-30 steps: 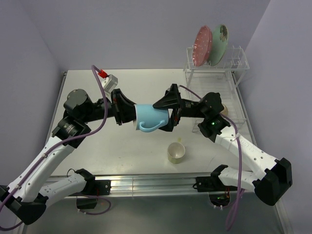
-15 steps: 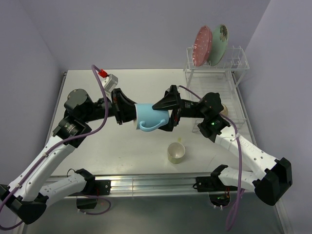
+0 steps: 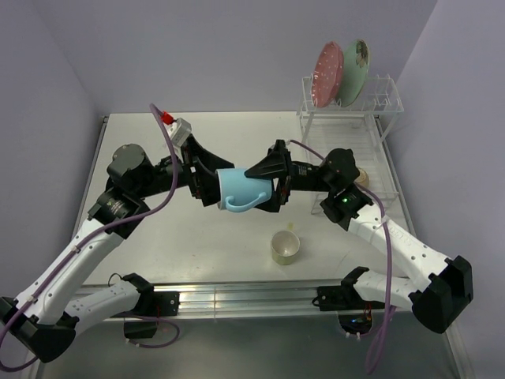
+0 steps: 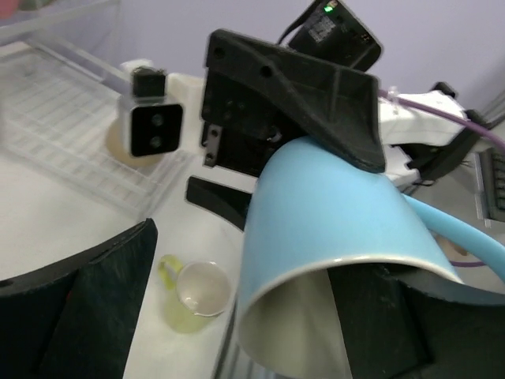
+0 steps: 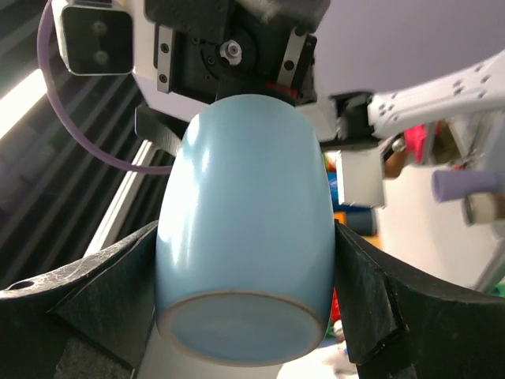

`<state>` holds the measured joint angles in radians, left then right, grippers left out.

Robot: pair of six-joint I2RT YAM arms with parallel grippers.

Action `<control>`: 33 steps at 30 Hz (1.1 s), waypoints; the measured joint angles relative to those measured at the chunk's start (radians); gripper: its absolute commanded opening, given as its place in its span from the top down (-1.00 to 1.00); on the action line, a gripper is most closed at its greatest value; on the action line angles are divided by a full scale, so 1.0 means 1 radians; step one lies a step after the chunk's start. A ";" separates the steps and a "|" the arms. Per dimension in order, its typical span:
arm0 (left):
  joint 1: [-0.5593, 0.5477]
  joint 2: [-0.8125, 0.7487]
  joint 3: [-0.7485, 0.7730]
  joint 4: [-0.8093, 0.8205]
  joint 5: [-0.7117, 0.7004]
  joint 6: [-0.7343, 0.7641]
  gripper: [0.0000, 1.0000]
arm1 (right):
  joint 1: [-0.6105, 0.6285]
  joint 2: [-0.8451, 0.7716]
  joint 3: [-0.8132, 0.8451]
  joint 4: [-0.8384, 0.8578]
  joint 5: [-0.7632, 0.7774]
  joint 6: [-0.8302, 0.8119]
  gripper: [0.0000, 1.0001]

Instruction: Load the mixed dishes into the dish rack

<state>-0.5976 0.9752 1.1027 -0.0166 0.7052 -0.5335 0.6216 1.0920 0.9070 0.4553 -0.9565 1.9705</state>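
The blue mug (image 3: 241,189) hangs on its side above the table's middle, mouth toward the left arm, handle down. My right gripper (image 3: 265,187) is shut on its body; in the right wrist view both pads press the sides of the blue mug (image 5: 245,213) near its base. My left gripper (image 3: 215,180) is open at the rim; one finger (image 4: 95,300) stands apart from the blue mug (image 4: 331,213), the other lies at its cream mouth. The pale yellow-green mug (image 3: 285,246) stands upright on the table below. The dish rack (image 3: 380,104) holds the pink plate (image 3: 327,75) and the mint-green plate (image 3: 355,73).
The cream bowl (image 3: 364,175) lies in the rack's lower basket, partly behind the right arm. The rack fills the back right corner. A purple cable loops over the left arm (image 3: 162,134). The table's metal front rail (image 3: 245,300) runs between the two bases.
My left gripper's jaws have spread wide off the blue mug's rim and its wrist has shifted a little. The mug stays where it was, held by the right gripper.
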 measured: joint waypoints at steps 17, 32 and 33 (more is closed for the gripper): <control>0.002 -0.151 0.047 -0.512 -0.850 -0.130 -0.97 | -0.411 -0.034 0.144 -0.770 0.082 -0.602 1.00; -0.103 0.278 0.024 -0.564 -0.619 -0.088 -0.64 | -0.482 0.298 0.802 -1.481 0.951 -1.387 1.00; -0.119 0.291 0.025 -0.565 -0.605 -0.084 -0.64 | -0.482 0.308 0.799 -1.496 0.987 -1.406 1.00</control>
<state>-0.7162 1.2659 1.1278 -0.5812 0.0998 -0.6170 0.1394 1.3998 1.7061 -1.0405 0.0303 0.5644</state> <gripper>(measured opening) 0.819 0.843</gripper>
